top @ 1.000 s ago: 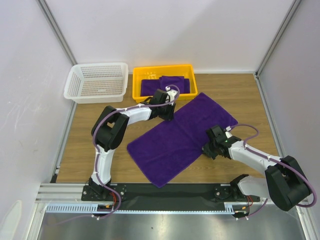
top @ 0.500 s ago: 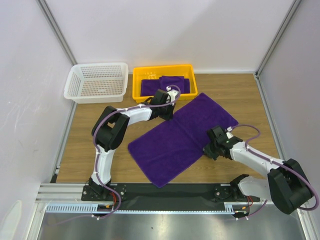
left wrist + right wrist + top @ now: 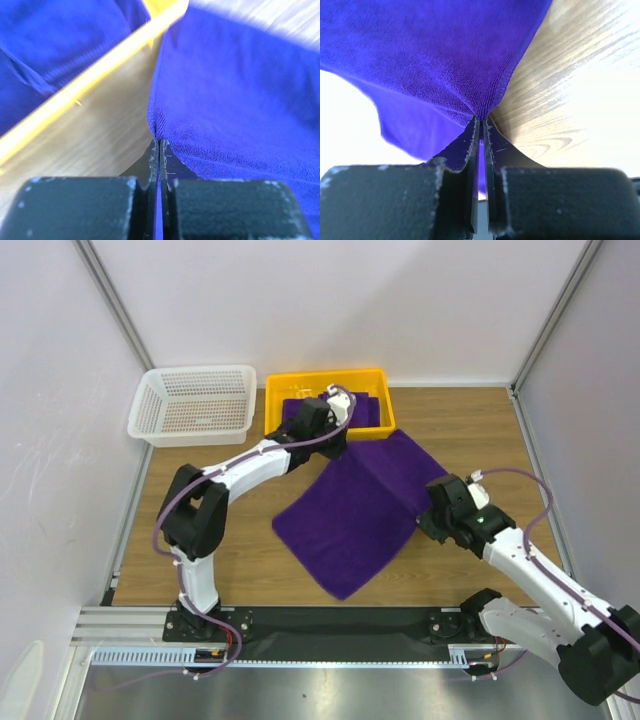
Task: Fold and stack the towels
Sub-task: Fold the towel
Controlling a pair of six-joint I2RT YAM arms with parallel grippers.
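Observation:
A deep purple towel [image 3: 355,510] lies spread on the wooden table, partly lifted at two edges. My left gripper [image 3: 330,440] is shut on its far left edge [image 3: 159,131] beside the yellow tray [image 3: 272,405]. My right gripper [image 3: 432,520] is shut on its right edge [image 3: 481,112] and holds it off the table. The towel [image 3: 235,100] hangs from the left jaws; it also drapes from the right jaws [image 3: 430,55]. More purple towels [image 3: 365,410] lie folded in the yellow tray, which shows in the left wrist view [image 3: 90,75].
A white mesh basket [image 3: 193,404] stands at the back left, next to the yellow tray. Grey walls close in the table on three sides. Bare wood [image 3: 200,540] lies left of the towel.
Both grippers have risen with the towel's edges. The left moved back toward the tray, the right moved right and back. The towel has bunched narrower.

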